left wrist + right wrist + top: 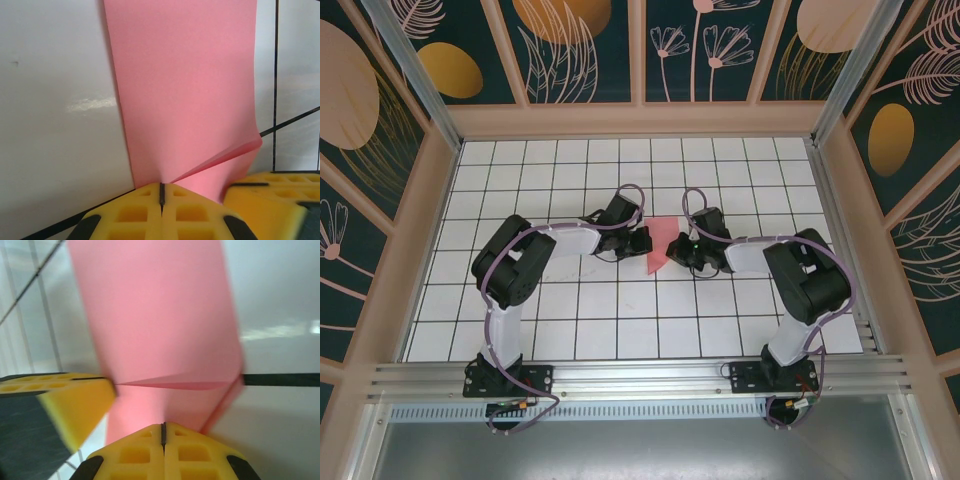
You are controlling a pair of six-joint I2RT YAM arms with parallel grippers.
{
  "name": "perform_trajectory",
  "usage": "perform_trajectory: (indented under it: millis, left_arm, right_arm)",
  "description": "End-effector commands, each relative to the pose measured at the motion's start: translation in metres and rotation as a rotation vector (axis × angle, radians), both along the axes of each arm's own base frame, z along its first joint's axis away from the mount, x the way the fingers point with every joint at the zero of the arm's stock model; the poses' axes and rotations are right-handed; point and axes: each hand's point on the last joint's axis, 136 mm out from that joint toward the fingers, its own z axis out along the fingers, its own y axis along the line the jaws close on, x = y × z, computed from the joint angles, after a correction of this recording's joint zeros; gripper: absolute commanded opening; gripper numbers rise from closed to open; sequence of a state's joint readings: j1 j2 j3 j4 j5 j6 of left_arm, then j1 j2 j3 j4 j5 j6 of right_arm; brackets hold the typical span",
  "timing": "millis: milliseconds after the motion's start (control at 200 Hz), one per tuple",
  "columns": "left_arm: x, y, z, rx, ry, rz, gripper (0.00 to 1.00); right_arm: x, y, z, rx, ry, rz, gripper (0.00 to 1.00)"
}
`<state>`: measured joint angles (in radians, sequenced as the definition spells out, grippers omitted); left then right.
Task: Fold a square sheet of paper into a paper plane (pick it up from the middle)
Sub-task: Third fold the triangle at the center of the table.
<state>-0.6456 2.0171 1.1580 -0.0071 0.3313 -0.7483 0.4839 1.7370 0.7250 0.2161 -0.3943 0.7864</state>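
pink paper (660,242) clamped by left gripper (161,197) and right gripper (163,436); opposing pulls could tear its crease.

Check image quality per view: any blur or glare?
Right wrist: blurred, edges of the pink paper smeared, glare streak on the table. Left wrist: sharp, soft glare patch on the table left of the paper. Top external: even light, crisp grid.
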Motion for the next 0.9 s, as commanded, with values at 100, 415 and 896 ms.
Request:
perform_trajectory:
  millis: [100,415,896]
  left_arm:
    - [-0.024,0.051,-0.062,0.253,0.117,0.048,0.00]
    - [-0.024,0.052,-0.063,0.260,0.117,0.050,0.00]
    - [-0.029,0.069,-0.074,0.344,0.131,0.068,0.00]
  right_arm:
    - [0.009,-0.014,0.000,-0.061,-0.007,-0.070,0.03]
    - [0.006,0.019,0.008,0.000,-0.033,0.032,0.03]
    - [0.017,-0.045,-0.008,0.000,0.018,-0.165,0.03]
